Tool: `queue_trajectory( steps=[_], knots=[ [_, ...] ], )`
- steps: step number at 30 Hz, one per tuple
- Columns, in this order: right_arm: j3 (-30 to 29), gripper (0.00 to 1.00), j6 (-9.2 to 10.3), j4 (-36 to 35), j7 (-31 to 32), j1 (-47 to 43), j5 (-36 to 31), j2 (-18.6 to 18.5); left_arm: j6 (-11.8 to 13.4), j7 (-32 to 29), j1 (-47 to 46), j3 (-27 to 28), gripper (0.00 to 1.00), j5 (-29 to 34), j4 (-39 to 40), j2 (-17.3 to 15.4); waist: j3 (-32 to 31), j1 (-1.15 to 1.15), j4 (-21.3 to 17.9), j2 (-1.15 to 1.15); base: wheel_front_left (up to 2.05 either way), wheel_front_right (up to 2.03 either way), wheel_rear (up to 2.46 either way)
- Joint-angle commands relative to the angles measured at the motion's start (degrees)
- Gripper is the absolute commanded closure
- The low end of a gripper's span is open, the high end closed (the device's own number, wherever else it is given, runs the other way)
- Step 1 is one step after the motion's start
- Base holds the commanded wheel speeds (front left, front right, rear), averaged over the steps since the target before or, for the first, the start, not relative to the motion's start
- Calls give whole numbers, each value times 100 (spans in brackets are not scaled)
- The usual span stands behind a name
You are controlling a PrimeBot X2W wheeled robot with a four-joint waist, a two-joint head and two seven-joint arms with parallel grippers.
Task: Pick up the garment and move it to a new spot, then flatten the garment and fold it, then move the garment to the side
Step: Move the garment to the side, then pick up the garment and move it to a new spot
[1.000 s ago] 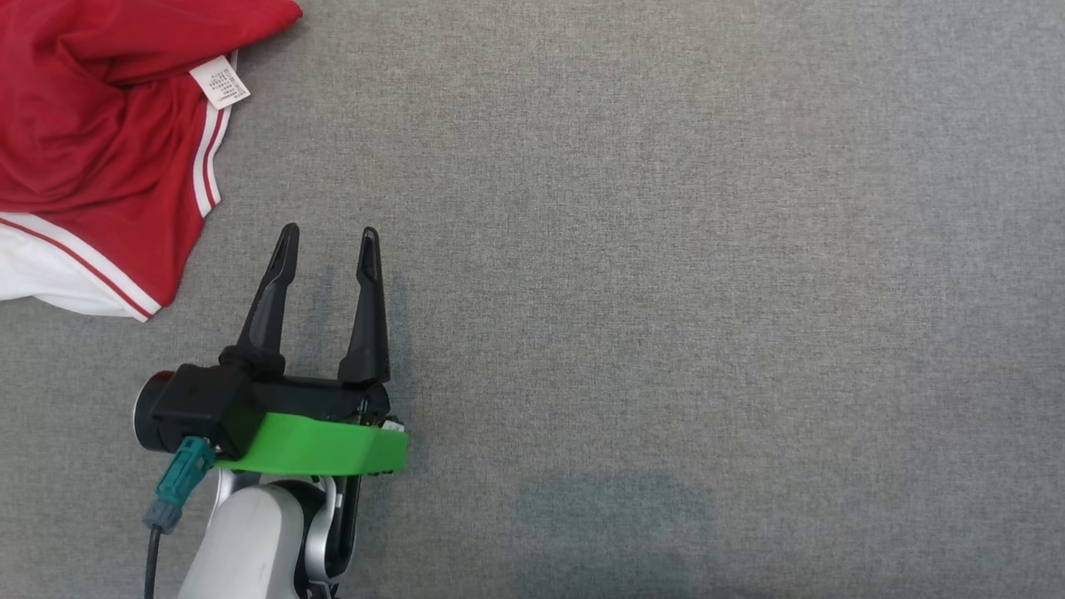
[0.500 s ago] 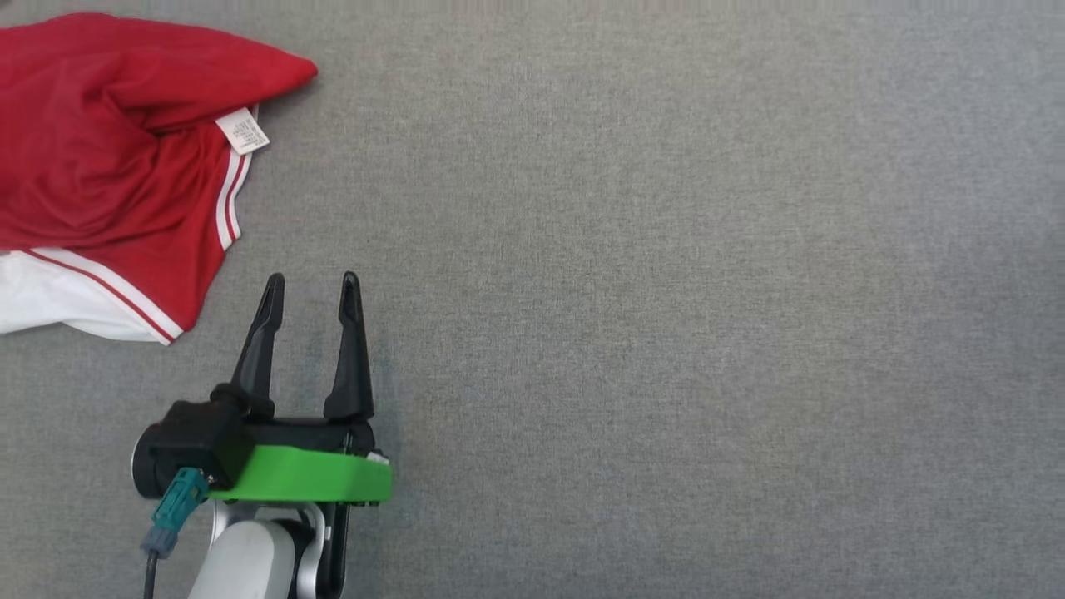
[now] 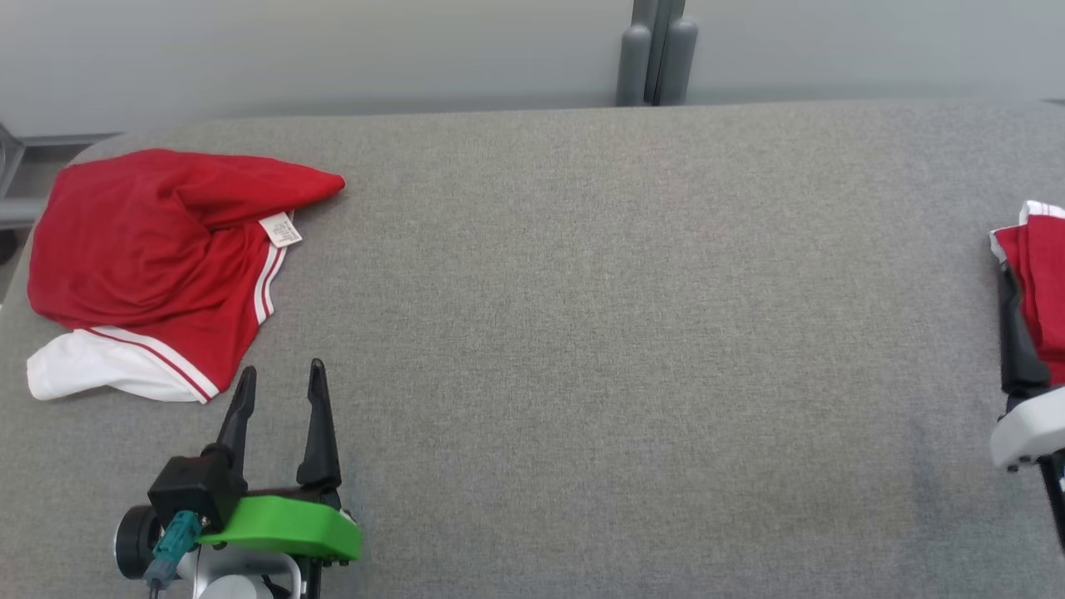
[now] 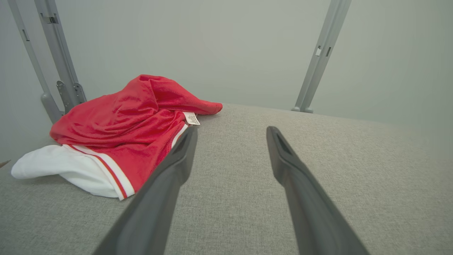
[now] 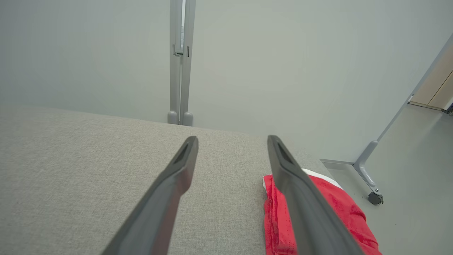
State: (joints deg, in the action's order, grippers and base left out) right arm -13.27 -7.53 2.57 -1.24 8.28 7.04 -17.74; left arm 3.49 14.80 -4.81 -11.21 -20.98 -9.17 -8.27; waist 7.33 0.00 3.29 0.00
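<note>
A crumpled red garment with white trim and a white label lies at the far left of the grey padded table; it also shows in the left wrist view as the garment. My left gripper stands open and empty just right of its near corner, fingers apart. A second red garment, folded, lies at the table's right edge. My right gripper hovers open and empty, its right finger over that folded garment.
A grey wall runs behind the table, with a twin grey post at the middle back. A metal frame stands behind the crumpled garment. Right of the table a wheeled frame leg rests on the floor.
The head camera has lifted, so the table's far edge, the wall and the right side have come into view. My left gripper has drawn back a little towards me, still open.
</note>
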Motion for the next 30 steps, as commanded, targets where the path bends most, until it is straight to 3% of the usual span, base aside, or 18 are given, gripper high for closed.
queue_trajectory(
  steps=[1,11,20,30],
  knots=[
    [123,0,7,56,-207,-194,-4,11,-32,37,133,5,0,52,-62,7,-409,0,-20,0,0,0,0],
    [776,0,7,866,-1282,-649,-306,614,-203,38,383,171,0,167,-584,78,-719,0,43,0,0,0,0],
    [783,0,7,1149,-1399,-829,-786,1026,-341,39,405,393,0,360,-736,239,-833,0,285,0,0,0,0],
    [768,0,7,1087,-1403,-903,-890,1096,-443,40,396,539,0,523,-732,331,-848,0,468,0,0,0,0]
  ],
)
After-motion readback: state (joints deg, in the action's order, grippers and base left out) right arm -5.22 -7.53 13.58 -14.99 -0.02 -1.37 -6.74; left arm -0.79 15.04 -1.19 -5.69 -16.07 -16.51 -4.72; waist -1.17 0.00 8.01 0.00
